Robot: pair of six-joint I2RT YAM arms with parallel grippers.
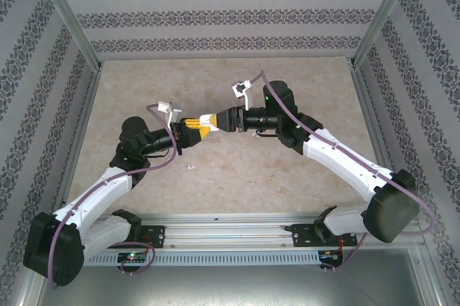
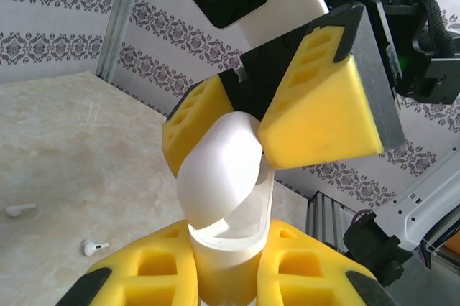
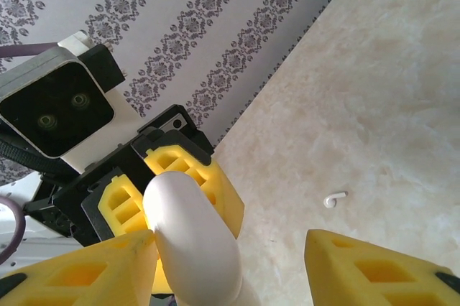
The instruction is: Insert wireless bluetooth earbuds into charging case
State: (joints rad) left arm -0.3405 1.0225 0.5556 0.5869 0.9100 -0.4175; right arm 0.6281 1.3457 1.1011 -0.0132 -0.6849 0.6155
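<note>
One white charging case [image 2: 219,177], two small loose white earbuds [image 2: 21,210] [image 2: 93,247], one marble-patterned table [image 2: 79,141].

The left gripper [image 1: 195,129] and the right gripper [image 1: 216,120] meet at a white rounded plastic case [image 1: 208,116]; a tiny white plastic earbud [image 1: 191,167] lies nearby.

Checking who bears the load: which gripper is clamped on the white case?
The left gripper: it pinches the case low down, while the right gripper stands open around its rounded top.

Beige marble-pattern table [image 1: 287,169], matte, faint veining. Grey-and-white damask-striped wallpaper walls [image 1: 230,19] enclose it on three sides. Silver metal frame posts [image 1: 66,11] slant at back corners. Metal rail [image 1: 230,228] along near edge.
</note>
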